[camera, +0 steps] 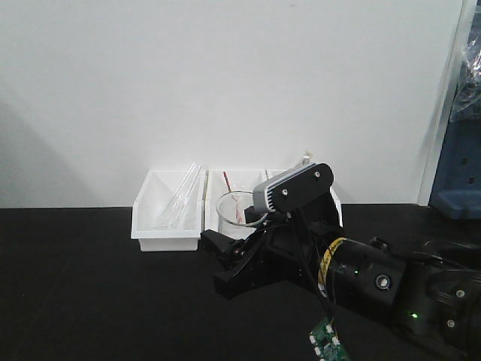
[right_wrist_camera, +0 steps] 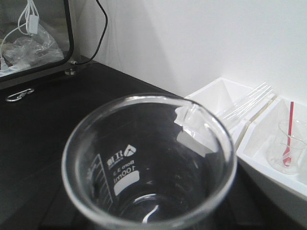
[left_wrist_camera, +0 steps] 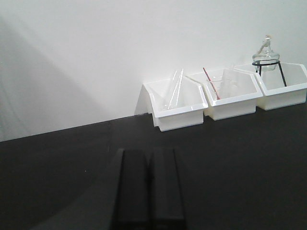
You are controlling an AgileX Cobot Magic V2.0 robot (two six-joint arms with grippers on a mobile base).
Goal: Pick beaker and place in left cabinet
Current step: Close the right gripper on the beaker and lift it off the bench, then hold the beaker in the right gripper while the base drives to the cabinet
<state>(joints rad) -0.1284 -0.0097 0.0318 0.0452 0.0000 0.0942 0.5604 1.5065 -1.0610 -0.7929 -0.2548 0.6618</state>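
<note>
The beaker is clear glass with white graduation marks and a "100ml" label. It fills the right wrist view, mouth toward the camera. In the front view the beaker sits at the tip of my right gripper, which is shut on its lower part and holds it in front of the middle white bin. The right fingers are hidden under the glass in the wrist view. My left gripper is shut and empty, over the black table, well short of the bins. The left cabinet is partly in view at the upper left of the right wrist view.
Three white bins stand against the wall. The left one holds glass tubes, the middle one a beaker with a red rod, the right one a glass flask on a black stand. A blue object is at far right. The black-framed left cabinet stands behind.
</note>
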